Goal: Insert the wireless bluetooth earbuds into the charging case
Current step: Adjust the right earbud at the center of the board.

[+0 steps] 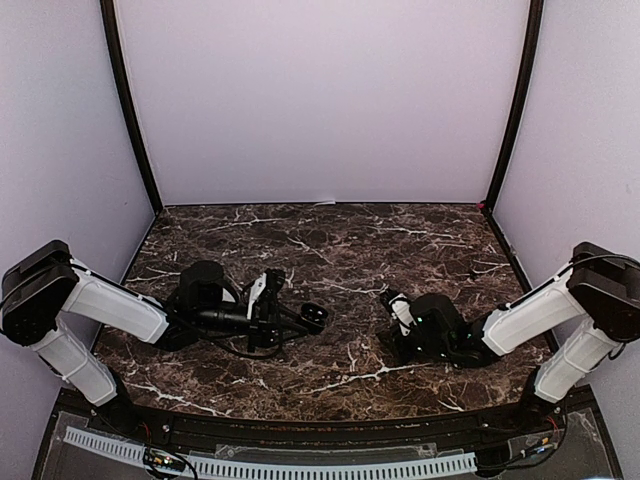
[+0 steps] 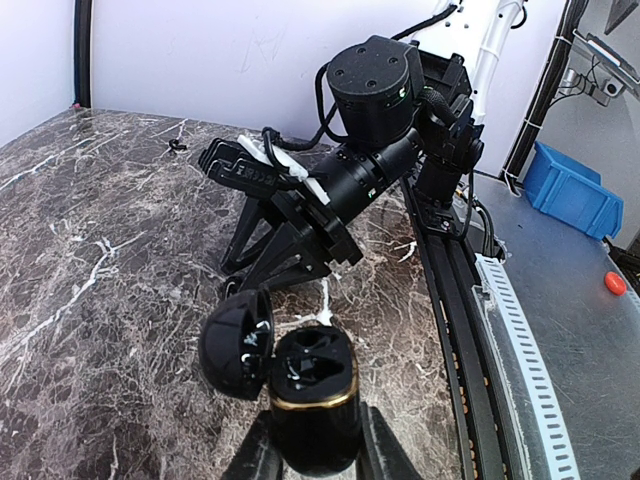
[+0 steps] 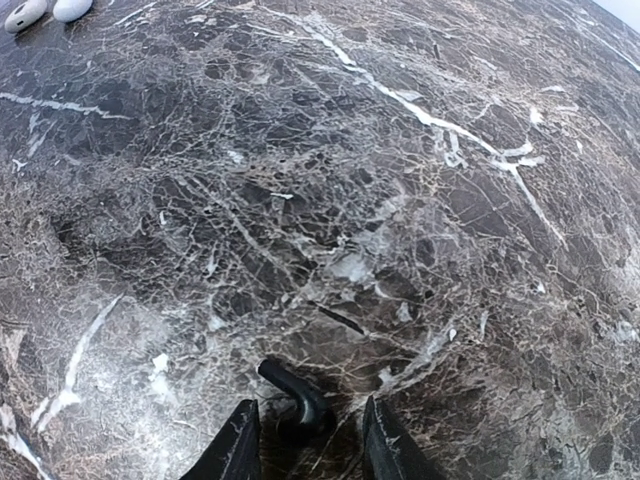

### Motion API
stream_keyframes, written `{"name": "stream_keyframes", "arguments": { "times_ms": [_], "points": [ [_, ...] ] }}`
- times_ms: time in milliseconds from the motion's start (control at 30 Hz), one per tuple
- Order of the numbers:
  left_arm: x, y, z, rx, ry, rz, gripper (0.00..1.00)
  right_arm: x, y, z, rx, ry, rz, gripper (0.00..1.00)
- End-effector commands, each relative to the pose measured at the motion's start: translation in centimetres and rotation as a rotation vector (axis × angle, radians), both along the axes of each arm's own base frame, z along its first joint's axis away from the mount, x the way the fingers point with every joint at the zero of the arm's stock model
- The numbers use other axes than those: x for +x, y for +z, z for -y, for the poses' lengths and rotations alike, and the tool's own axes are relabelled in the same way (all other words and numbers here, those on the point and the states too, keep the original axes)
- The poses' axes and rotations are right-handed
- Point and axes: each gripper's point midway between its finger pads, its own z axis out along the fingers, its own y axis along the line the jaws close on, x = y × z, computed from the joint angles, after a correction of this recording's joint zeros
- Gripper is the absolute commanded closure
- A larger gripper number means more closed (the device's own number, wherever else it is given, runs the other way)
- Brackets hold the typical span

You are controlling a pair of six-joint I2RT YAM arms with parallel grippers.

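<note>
Our left claw (image 2: 315, 455) clamps the open black case (image 2: 312, 385), lid (image 2: 235, 345) swung back. Right of the case, our right claw (image 3: 308, 425) stands half-open astride a black bud (image 3: 295, 398) lying on the table (image 3: 400, 200), stem slanting across the gap. We judge this claw the nearer: close, then carry left.

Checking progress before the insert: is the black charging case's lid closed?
No, the charging case, held in the left pincer, has its lid swung open sideways.

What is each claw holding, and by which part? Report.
Left claw: the black case, by its base, lid open. Right claw: black earbud between its fingers; grip cannot be told.
</note>
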Motion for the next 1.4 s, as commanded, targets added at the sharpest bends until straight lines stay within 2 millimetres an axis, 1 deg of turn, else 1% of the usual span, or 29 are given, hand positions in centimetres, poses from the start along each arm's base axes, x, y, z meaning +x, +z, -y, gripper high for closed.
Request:
{"name": "stream_keyframes", "arguments": {
  "times_ms": [0, 167, 267, 433, 467, 500, 567, 700, 800, 933, 1067, 1133, 1200, 1367],
  "points": [
    [-0.5, 1.0, 0.0, -0.022, -0.025, 0.026, 0.90, -0.2, -0.3, 0.2, 0.003, -0.011, -0.003, 0.66],
    [-0.5, 1.1, 0.1, -0.022, -0.026, 0.026, 0.89, -0.5, -0.4, -0.5, 0.014, 0.027, -0.013, 0.68],
    [-0.5, 1.0, 0.0, -0.021, -0.025, 0.025, 0.89, -0.5, -0.6, -0.7, 0.006, 0.035, -0.021, 0.66],
    [-0.5, 1.1, 0.0, -0.022, -0.027, 0.026, 0.90, 0.1, -0.5, -0.9, -0.012, 0.017, -0.015, 0.63],
    [-0.5, 1.1, 0.0, -0.022, -0.027, 0.025, 0.90, 0.1, -1.2, -0.7, -0.031, 0.007, -0.025, 0.63],
    [-0.5, 1.0, 0.0, -0.022, -0.025, 0.026, 0.90, 0.2, -1.4, -0.5, -0.041, -0.002, -0.026, 0.63],
    [-0.5, 1.0, 0.1, -0.020, -0.027, 0.025, 0.89, 0.8, -1.9, -0.3, -0.067, -0.032, -0.026, 0.60],
    [-0.5, 1.0, 0.0, -0.020, -0.025, 0.025, 0.89, 1.3, -2.1, -0.3, -0.079, -0.062, -0.029, 0.59],
    [-0.5, 0.9, 0.0, -0.018, -0.024, 0.024, 0.89, 1.6, -1.9, -0.5, -0.075, -0.082, -0.029, 0.59],
    [-0.5, 1.0, 0.1, -0.018, -0.025, 0.024, 0.89, 1.6, -1.1, -1.1, -0.036, -0.071, -0.033, 0.58],
    [-0.5, 1.0, 0.0, -0.019, -0.026, 0.024, 0.89, 1.3, 0.5, -2.0, 0.019, -0.037, -0.034, 0.46],
    [-0.5, 1.0, 0.0, -0.019, -0.027, 0.023, 0.89, 1.2, 1.8, -2.2, 0.055, -0.018, -0.025, 0.42],
    [-0.6, 1.0, 0.0, -0.019, -0.029, 0.023, 0.89, 1.1, 2.9, -2.1, 0.103, 0.000, -0.029, 0.41],
    [-0.6, 1.2, 0.0, -0.023, -0.031, 0.023, 0.89, -0.2, 4.1, -1.3, 0.242, 0.125, -0.072, 0.42]
  ]
}}
